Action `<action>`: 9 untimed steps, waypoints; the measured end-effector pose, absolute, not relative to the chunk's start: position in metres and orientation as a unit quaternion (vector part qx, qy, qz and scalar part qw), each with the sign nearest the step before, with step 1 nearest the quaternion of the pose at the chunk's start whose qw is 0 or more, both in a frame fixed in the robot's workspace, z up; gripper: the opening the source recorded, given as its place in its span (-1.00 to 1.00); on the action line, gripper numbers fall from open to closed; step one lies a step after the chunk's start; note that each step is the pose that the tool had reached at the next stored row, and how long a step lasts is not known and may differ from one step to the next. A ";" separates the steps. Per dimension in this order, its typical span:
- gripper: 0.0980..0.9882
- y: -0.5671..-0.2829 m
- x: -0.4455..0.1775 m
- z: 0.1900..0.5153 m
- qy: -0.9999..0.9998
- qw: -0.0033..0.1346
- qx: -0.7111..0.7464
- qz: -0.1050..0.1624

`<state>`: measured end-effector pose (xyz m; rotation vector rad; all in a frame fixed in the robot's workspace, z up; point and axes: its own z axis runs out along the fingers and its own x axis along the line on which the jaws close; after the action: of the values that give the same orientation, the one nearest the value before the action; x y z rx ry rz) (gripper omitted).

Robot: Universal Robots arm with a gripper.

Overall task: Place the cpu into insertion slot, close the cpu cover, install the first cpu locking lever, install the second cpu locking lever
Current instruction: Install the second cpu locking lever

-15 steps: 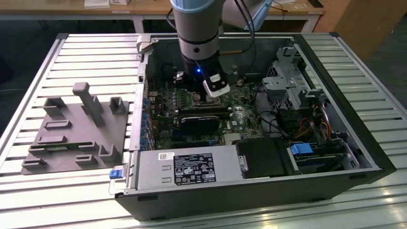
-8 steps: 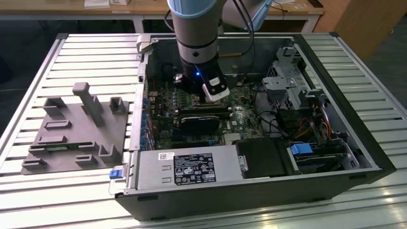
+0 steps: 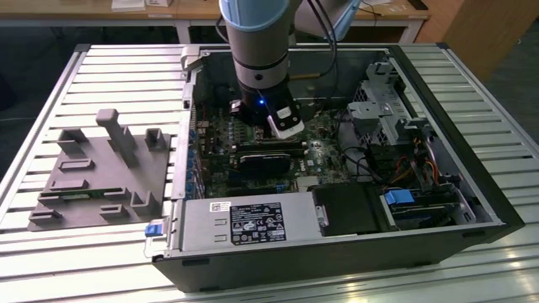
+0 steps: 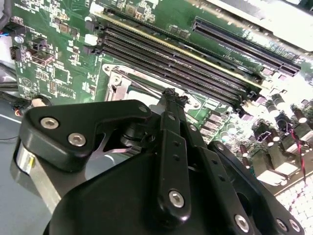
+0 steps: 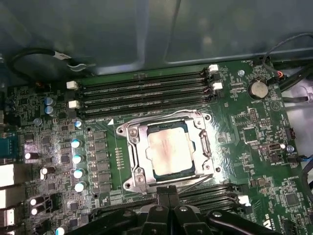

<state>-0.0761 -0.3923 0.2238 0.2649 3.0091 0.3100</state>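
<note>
CPU (image 5: 167,151) seated in insertion slot (image 5: 133,161) on green motherboard (image 5: 254,132); pale metal top exposed through window of CPU cover (image 5: 168,119), which lies closed flat around the chip. Gripper (image 5: 167,192) positioned at 6 o'clock of the socket in the first wrist view, fingers (image 5: 162,196) pressed together, nothing held. Four dark memory slots (image 5: 142,93) at 12 o'clock of the socket; coin cell (image 5: 257,88) at 2 o'clock. White printed label (image 3: 257,222) on power supply (image 3: 198,227), text not legible. Computer case (image 3: 471,208) lying open on slatted table (image 3: 50,82); grey fixture block (image 3: 93,177) at 9 o'clock of the case in the exterior view. Arm (image 3: 261,57) lowered into the case, hiding the socket there.
</note>
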 end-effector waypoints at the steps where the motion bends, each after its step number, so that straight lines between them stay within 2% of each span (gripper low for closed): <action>1: -0.99 -0.393 -0.077 0.224 0.989 0.052 0.087 0.104; 9: -0.99 -0.400 -0.085 0.216 0.988 0.051 0.083 0.119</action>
<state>-0.0855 -0.4004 0.2161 0.2530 3.0081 0.3627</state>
